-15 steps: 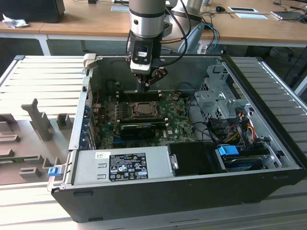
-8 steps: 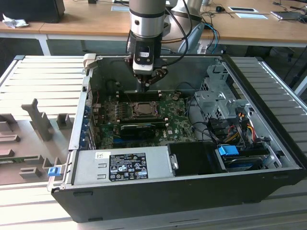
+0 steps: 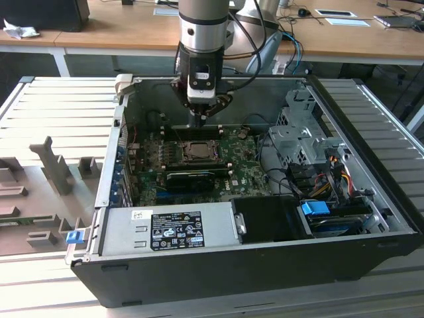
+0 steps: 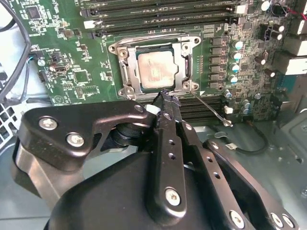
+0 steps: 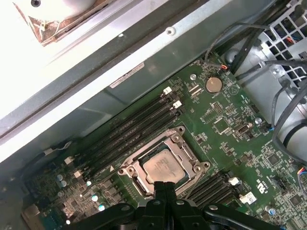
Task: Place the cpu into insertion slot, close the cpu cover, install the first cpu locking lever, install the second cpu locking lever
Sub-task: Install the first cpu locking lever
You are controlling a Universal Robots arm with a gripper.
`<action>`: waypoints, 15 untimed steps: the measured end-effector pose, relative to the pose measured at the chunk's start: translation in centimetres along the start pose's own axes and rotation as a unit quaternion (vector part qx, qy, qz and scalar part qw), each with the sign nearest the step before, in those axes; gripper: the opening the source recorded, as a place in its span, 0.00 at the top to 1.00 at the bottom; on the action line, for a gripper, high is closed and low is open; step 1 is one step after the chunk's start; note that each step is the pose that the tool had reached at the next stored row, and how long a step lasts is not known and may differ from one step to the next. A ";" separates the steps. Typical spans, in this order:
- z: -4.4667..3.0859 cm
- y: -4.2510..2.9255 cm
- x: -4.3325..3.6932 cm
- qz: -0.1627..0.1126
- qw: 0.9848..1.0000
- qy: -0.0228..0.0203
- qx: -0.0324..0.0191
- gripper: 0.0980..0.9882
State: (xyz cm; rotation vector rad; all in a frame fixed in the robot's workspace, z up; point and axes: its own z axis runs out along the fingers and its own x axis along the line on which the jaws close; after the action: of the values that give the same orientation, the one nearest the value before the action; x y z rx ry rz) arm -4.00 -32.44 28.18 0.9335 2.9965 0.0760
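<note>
The cpu (image 4: 156, 68) lies flat in the insertion slot (image 4: 123, 89) on the green motherboard, its pale metal face showing through the window of the cpu cover (image 4: 185, 61), which lies down around it. A thin silver locking lever (image 4: 211, 109) angles out from one corner of the socket. My gripper (image 4: 165, 97) is shut with nothing between its fingers, its tips just above the socket's edge beside that lever. In the first wrist view the gripper (image 5: 163, 184) is above the rim next to the cpu (image 5: 163, 166). In the exterior view the gripper (image 3: 201, 120) hangs just behind the cpu (image 3: 197, 151).
The open computer case (image 3: 371, 218) surrounds the board. A long black ridged card (image 3: 195, 177) lies in front of the socket, and memory slots (image 4: 158, 14) lie behind it. A power supply (image 3: 169, 228) fills the front; a drive cage and cables (image 3: 311, 152) fill the exterior view's right.
</note>
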 end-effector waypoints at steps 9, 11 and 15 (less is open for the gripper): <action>0.00 -0.10 -0.07 -0.036 0.999 0.002 0.000 0.99; -0.01 -0.12 -0.09 -0.046 0.999 0.002 0.001 0.99; -0.01 -0.16 -0.11 -0.058 0.998 0.003 0.001 0.99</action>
State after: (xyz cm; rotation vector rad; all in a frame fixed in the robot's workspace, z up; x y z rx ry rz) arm -4.00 -32.63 28.19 0.7586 3.0484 0.0761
